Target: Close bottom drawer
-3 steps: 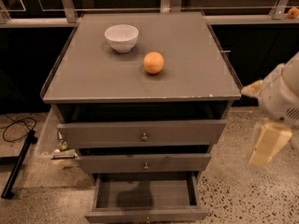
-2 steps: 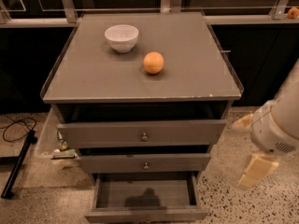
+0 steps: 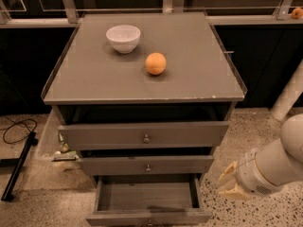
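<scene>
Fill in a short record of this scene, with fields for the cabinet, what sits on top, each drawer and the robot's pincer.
furniture: grey cabinet with three drawers
on top: white bowl at rear left; orange near the middle, apart from the bowl
top drawer: front shows a knob
middle drawer: front shows a knob
bottom drawer: pulled out, inside visible
pincer: low, right of the bottom drawer, not touching it
task status: not yet closed

Grey cabinet (image 3: 142, 86): a white bowl (image 3: 123, 38) and an orange (image 3: 155, 63) are set apart on top. Bottom drawer (image 3: 147, 217): pulled out, box exposed. Gripper (image 3: 228, 182): held low, right of that drawer, not touching.
</scene>
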{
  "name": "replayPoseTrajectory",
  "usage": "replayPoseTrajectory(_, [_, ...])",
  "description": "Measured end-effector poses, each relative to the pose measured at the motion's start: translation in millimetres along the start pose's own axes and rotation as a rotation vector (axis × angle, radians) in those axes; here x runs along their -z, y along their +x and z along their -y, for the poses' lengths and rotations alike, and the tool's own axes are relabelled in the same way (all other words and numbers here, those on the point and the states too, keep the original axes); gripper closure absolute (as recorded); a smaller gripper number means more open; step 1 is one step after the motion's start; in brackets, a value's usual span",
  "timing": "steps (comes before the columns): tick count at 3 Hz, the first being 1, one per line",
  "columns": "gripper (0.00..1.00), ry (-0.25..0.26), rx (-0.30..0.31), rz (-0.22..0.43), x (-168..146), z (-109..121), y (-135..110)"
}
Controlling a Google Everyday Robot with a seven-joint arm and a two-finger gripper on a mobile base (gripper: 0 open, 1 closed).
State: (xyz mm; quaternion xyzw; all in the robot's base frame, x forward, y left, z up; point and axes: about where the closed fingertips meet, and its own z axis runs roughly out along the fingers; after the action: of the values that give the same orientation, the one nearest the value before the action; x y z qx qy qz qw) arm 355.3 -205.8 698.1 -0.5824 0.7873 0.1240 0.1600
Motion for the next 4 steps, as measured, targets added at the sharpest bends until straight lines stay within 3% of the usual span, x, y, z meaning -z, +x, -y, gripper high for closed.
replayPoseTrajectory(1, [0.89, 0.010, -0.004, 0.007, -4.6, 4.0, 0.7])
replayPoseTrajectory(2, [1.00, 0.010, -0.004, 0.006, -4.3, 3.6, 0.6])
replayPoseTrajectory(3, [1.00, -0.006, -0.040, -0.013, -33.4, 2.6, 13.6])
replayPoseTrajectory(4, [1.00, -0.024, -0.110, 0.002, -92.4, 8.8, 44.4])
